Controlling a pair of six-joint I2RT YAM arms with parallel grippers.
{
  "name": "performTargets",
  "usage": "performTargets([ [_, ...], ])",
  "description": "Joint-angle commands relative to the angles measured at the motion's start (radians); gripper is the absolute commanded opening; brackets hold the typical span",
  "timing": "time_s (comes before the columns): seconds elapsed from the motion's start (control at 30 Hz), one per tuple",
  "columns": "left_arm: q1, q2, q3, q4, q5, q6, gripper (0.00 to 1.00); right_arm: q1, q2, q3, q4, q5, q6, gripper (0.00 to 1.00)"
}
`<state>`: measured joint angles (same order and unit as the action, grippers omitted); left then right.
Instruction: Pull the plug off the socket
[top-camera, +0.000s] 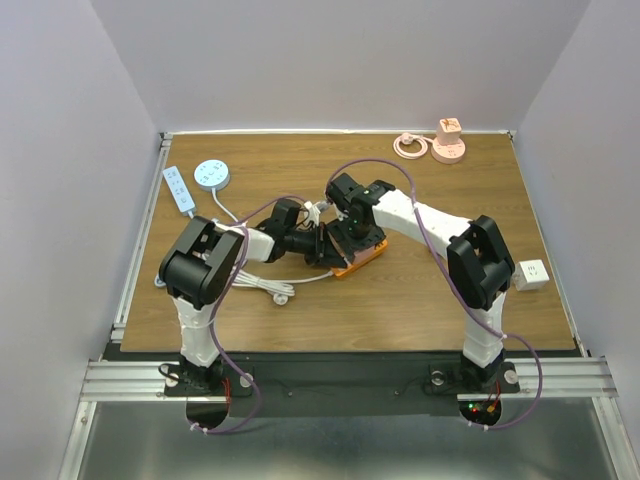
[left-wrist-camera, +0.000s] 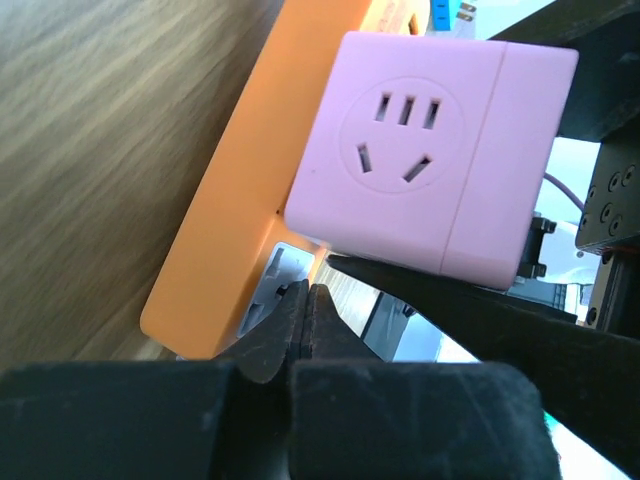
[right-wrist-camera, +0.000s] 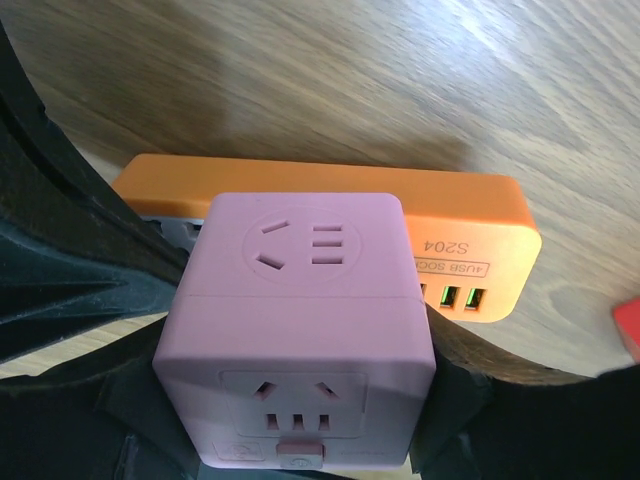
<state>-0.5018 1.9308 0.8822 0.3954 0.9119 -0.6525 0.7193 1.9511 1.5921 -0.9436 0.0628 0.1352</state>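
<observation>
My right pincer (right-wrist-camera: 300, 345) is clenched on the plug (left-wrist-camera: 400, 160), a pink cube with outlets on its faces. A dark finger presses on each of two opposite sides. The plug sits against the top of the socket (right-wrist-camera: 330, 182), an orange strip lying flat near the middle of the table (top-camera: 420, 310), with green USB ports along one side. The joint between them is hidden, so I cannot tell whether the prongs are in or out.

My left pincer (left-wrist-camera: 303, 300) is closed, its fingertips pressed together with nothing between them. The tips are at the grey face of the socket, just beside the plug; I cannot tell whether they touch it.

From above, my two wrists crowd together over the socket. A white cable (top-camera: 268, 287) lies on the table under my left arm. At the far left are a white strip (top-camera: 180, 188) and a round puck (top-camera: 211, 174). A pink stand (top-camera: 448, 143) is at the back right, and a white cube (top-camera: 532, 274) is at the right edge.
</observation>
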Motion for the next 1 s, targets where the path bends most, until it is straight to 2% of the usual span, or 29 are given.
performTargets([
  [0.0, -0.011, 0.166, -0.071, -0.152, -0.331, 0.099, 0.00, 0.019, -0.130, 0.180, 0.068, -0.113, 0.076, 0.00],
  [0.3, -0.011, 0.215, -0.072, -0.132, -0.326, 0.093, 0.00, 0.016, -0.135, 0.235, 0.029, -0.069, 0.096, 0.00],
  [0.53, -0.011, 0.142, -0.042, -0.161, -0.314, 0.077, 0.00, 0.016, -0.048, 0.149, 0.048, 0.005, 0.118, 0.00],
  [0.67, -0.011, 0.109, 0.041, -0.214, -0.315, 0.082, 0.00, 0.020, -0.037, 0.088, 0.118, 0.121, 0.159, 0.00],
  [0.97, -0.011, 0.183, 0.196, -0.286, -0.298, 0.080, 0.00, 0.039, 0.012, 0.031, 0.190, 0.195, 0.175, 0.00],
])
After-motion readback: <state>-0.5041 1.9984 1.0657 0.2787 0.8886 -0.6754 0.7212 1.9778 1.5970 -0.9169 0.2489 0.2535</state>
